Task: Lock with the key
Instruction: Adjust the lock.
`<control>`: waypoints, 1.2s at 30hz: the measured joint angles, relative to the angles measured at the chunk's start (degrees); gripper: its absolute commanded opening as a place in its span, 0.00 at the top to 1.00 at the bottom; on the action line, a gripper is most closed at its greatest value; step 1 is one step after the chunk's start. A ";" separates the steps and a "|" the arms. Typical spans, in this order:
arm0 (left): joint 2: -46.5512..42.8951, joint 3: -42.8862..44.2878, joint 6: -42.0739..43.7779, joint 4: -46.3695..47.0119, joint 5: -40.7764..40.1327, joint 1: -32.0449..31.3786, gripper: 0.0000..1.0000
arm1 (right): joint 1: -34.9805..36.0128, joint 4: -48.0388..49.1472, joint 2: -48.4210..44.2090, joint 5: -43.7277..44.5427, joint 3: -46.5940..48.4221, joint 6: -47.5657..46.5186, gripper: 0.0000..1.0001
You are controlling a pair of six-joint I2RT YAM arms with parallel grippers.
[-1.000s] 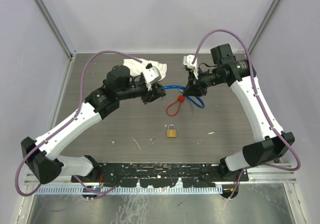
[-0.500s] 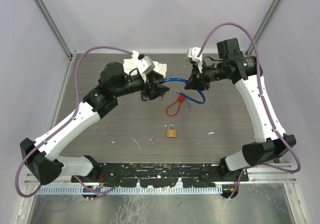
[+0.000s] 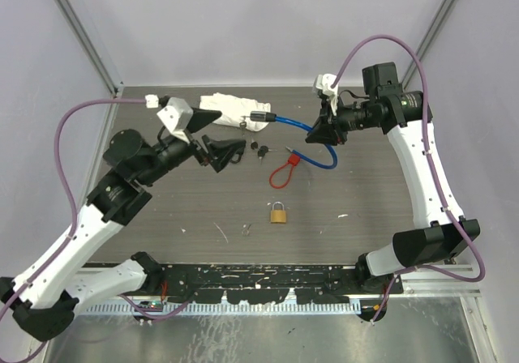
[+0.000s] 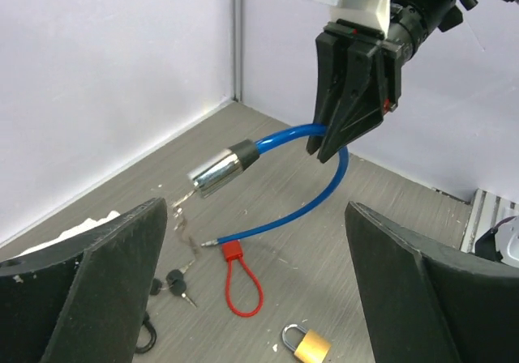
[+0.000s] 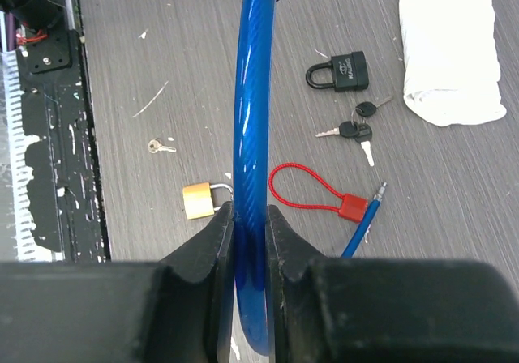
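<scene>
The right gripper (image 5: 250,217) clamps the springy blue cable lock (image 5: 251,96) mid-length, above the red loop (image 5: 304,189). The left gripper (image 3: 221,152) hangs released. The keys (image 5: 357,130), beside that loop, look light and slippery, so take the black heads.

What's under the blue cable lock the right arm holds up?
Right wrist view: brass padlock and red loop lock lie on the table either side of the blue cable lock. The strip directly beneath is hidden.
</scene>
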 measured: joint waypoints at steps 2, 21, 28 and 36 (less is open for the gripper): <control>-2.73 -2.16 -0.39 -0.09 -0.74 0.68 0.15 | 0.00 -0.09 0.00 -1.09 -0.04 -0.39 0.99; -3.65 -20.61 -46.01 14.93 -7.26 1.73 0.17 | -0.37 14.03 -7.19 -2.80 -14.67 10.75 0.99; 6.64 -15.63 -50.95 15.10 -23.50 -14.45 0.17 | 0.04 27.41 -13.73 -1.33 -24.87 21.24 0.99; 21.99 0.61 -55.82 11.28 -35.08 -17.20 0.26 | 2.08 34.53 -16.61 0.81 -29.42 26.01 0.99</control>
